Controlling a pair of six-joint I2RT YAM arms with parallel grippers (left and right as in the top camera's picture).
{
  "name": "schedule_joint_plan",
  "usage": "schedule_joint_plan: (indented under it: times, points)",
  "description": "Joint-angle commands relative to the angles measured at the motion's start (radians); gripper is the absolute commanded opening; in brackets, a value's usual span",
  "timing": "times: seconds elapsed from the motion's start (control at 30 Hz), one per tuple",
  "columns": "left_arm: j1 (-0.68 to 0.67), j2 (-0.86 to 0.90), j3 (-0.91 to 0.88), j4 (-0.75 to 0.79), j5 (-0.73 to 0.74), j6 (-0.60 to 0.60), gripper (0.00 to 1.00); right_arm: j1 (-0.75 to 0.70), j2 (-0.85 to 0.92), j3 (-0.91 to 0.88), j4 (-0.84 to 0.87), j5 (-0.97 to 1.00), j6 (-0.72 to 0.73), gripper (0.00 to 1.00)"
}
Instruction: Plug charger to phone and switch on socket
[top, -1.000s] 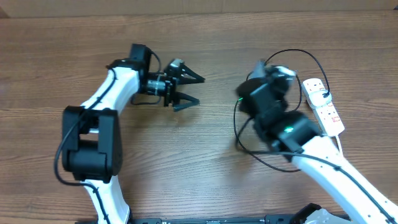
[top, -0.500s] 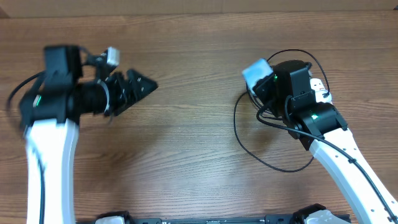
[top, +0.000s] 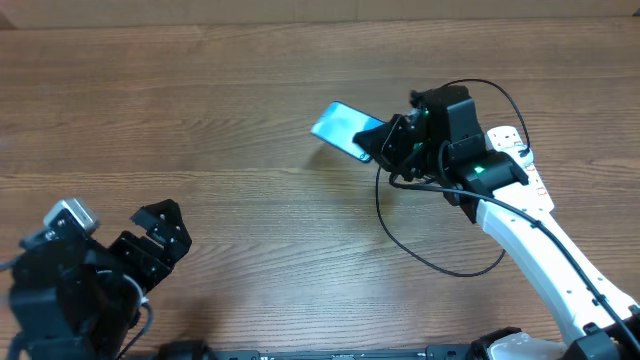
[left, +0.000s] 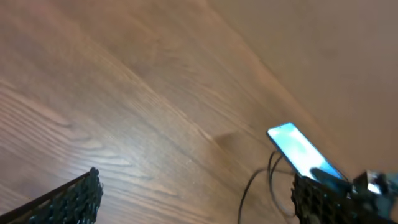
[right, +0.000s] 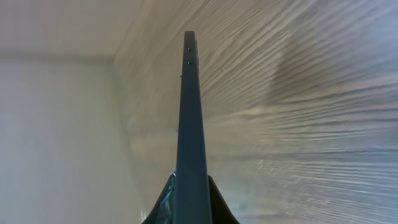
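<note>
The phone (top: 342, 127), slim with a light blue screen, hangs above the table with my right gripper (top: 381, 141) shut on its right end. The right wrist view shows the phone (right: 189, 118) edge-on, clamped between my dark fingers (right: 163, 205). The charger, a thin black cable (top: 432, 257), loops on the wood under my right arm and arcs over to the white socket (top: 533, 186), which the arm partly hides. My left gripper (top: 160, 238) stands open at the near left, far from all of them. In its wrist view the phone (left: 297, 148) and cable (left: 247, 190) lie far ahead.
The wooden table (top: 250, 190) stretches between the two arms. A pale wall runs along the table's far edge (top: 300, 22). My right arm (top: 540, 250) lies over the near end of the socket.
My left arm has pulled back from the table's middle to the near left corner, jaws wide. My right gripper has swung the phone to the left, its screen now showing from above.
</note>
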Motion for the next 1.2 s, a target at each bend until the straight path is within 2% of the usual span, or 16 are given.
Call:
schedule_joint_plan:
  times: [0.0, 0.07, 0.17, 0.27, 0.4, 0.47, 0.53, 0.67, 0.73, 0.9, 1.03, 1.1, 1.17]
  points:
    - [0.004, -0.008, -0.164, 0.103, 0.054, -0.175, 1.0, 0.0, -0.011, 0.004, 0.029, -0.167, -0.175, 0.04]
    - [0.004, 0.002, -0.257, 0.242, 0.201, -0.177, 1.0, 0.0, -0.011, -0.002, 0.04, -0.167, -0.211, 0.04]
    - [0.004, 0.048, -0.405, 0.533, 0.451, -0.204, 1.0, 0.001, -0.011, -0.021, 0.081, -0.194, -0.338, 0.04]
    - [0.004, 0.151, -0.506, 0.763, 0.606, -0.271, 1.0, 0.001, -0.009, -0.047, 0.121, -0.227, -0.438, 0.04]
    - [0.003, 0.322, -0.532, 0.896, 0.772, -0.323, 1.0, 0.001, 0.013, -0.05, 0.159, -0.252, -0.425, 0.04]
    - [0.001, 0.393, -0.532, 0.969, 0.862, -0.323, 1.0, 0.001, 0.028, -0.05, 0.191, -0.253, -0.345, 0.04]
    - [-0.011, 0.47, -0.532, 1.058, 0.935, -0.351, 0.99, 0.001, 0.054, -0.05, 0.249, -0.252, -0.206, 0.04]
    - [-0.064, 0.58, -0.532, 1.188, 0.959, -0.44, 0.98, 0.016, 0.1, -0.053, 0.313, -0.195, 0.114, 0.04]
    - [-0.096, 0.615, -0.532, 1.243, 0.959, -0.478, 0.98, 0.04, 0.117, -0.053, 0.313, -0.147, 0.207, 0.04]
    - [-0.161, 0.655, -0.532, 1.346, 0.922, -0.523, 0.88, 0.115, 0.126, -0.053, 0.333, -0.096, 0.362, 0.04]
    - [-0.18, 0.655, -0.532, 1.344, 0.886, -0.55, 0.84, 0.167, 0.126, -0.053, 0.392, -0.092, 0.378, 0.04]
    - [-0.18, 0.655, -0.532, 1.344, 0.885, -0.551, 0.76, 0.18, 0.126, -0.053, 0.402, -0.079, 0.433, 0.04]
    - [-0.18, 0.655, -0.532, 1.343, 0.881, -0.558, 0.72, 0.18, 0.126, -0.053, 0.404, -0.08, 0.449, 0.04]
